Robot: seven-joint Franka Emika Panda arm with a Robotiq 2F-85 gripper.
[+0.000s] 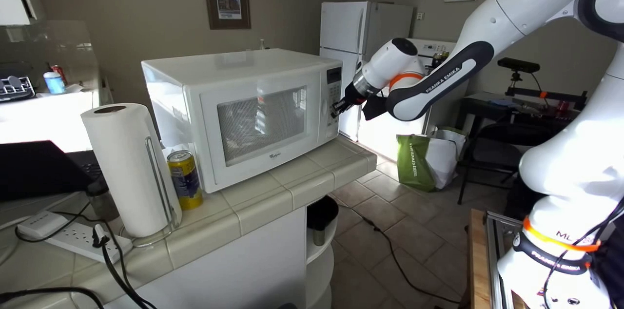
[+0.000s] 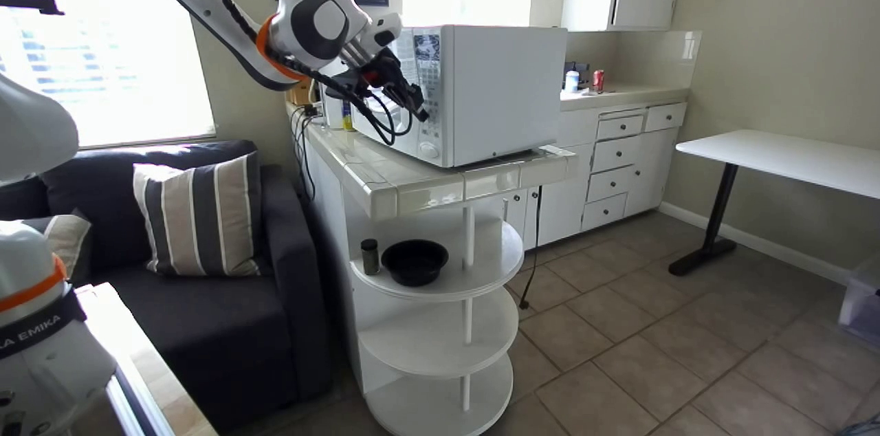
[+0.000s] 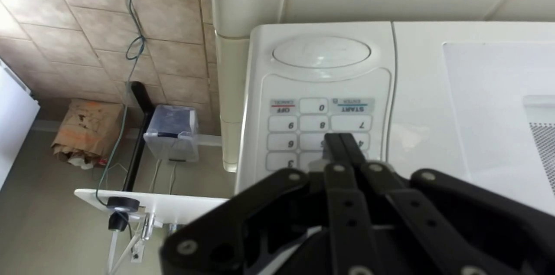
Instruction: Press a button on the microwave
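Observation:
The white microwave (image 1: 263,124) stands on a tiled counter, with its door and control strip facing the arm. It also shows from its side in an exterior view (image 2: 505,92). In the wrist view the keypad (image 3: 282,141) appears upside down. The START button (image 3: 352,109), the OFF button (image 3: 282,109) and the oval door button (image 3: 321,52) are visible. My gripper (image 3: 340,136) is shut with its fingertips together and nothing between them. The tips are over the keypad between 5 and 4, partly covering them. I cannot tell whether they touch. In both exterior views the gripper (image 1: 335,110) (image 2: 419,111) is at the control strip.
The counter edge (image 1: 312,189) runs below the microwave. A yellow can (image 1: 185,180) and a paper towel roll (image 1: 129,172) stand at its far side from the arm. Round shelves with a black bowl (image 2: 414,263) sit under the counter end. A white fridge (image 1: 341,26) stands behind.

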